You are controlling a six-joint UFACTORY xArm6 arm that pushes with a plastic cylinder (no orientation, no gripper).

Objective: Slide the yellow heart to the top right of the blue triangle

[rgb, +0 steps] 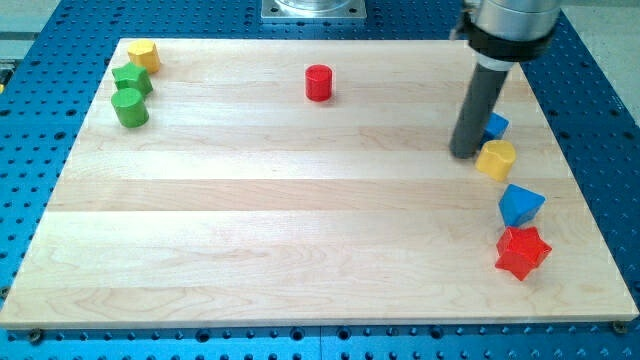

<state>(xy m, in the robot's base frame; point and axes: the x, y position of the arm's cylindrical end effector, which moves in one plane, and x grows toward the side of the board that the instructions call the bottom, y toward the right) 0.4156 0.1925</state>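
Observation:
The yellow heart [496, 159] lies near the board's right edge. My tip [466, 154] stands just to its left, close enough that I cannot tell whether they touch. A blue block that looks like the triangle [521, 204] lies below and slightly right of the heart. A smaller blue block [496, 126], partly hidden behind the rod, sits just above the heart; its shape is unclear.
A red star [522, 252] lies just below the blue triangle. A red cylinder [318, 82] stands at the top middle. At the top left are a yellow hexagon-like block [144, 55], a green block [131, 78] and a green cylinder [130, 107]. The wooden board [300, 220] rests on a blue perforated table.

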